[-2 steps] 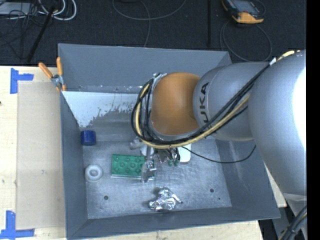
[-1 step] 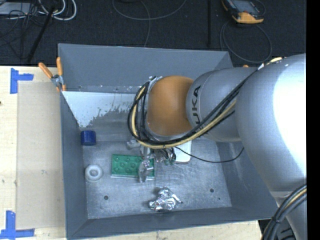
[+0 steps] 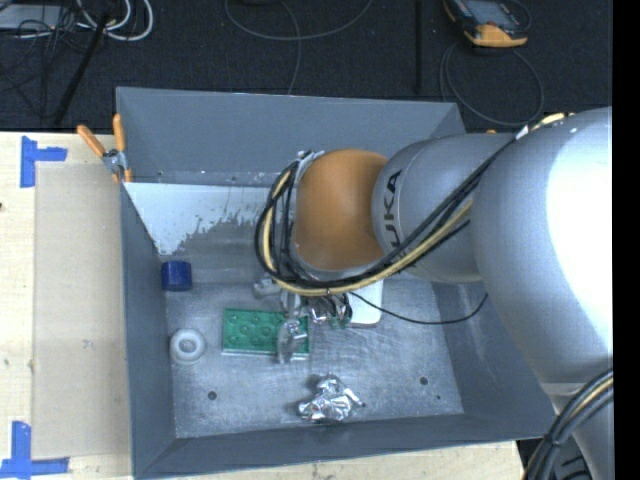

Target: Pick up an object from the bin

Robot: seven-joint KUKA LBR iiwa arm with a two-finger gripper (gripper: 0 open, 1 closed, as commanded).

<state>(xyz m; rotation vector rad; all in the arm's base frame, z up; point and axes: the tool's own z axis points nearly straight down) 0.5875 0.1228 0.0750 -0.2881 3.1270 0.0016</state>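
My gripper (image 3: 293, 340) reaches down below the orange wrist cover in the middle of the bin, at the right end of a flat green studded plate (image 3: 247, 332). The plate lies on the bin floor and its right edge is hidden under the gripper. A white flat thing (image 3: 366, 309) sits just right of the gripper, partly hidden by the arm. A crumpled ball of silver foil (image 3: 328, 401) lies nearer the front wall, below the gripper.
A small blue cylinder (image 3: 177, 275) stands at the left, near the sloped back wall. In front of it a white ring (image 3: 186, 345) lies left of the green plate. The arm covers the bin's right side.
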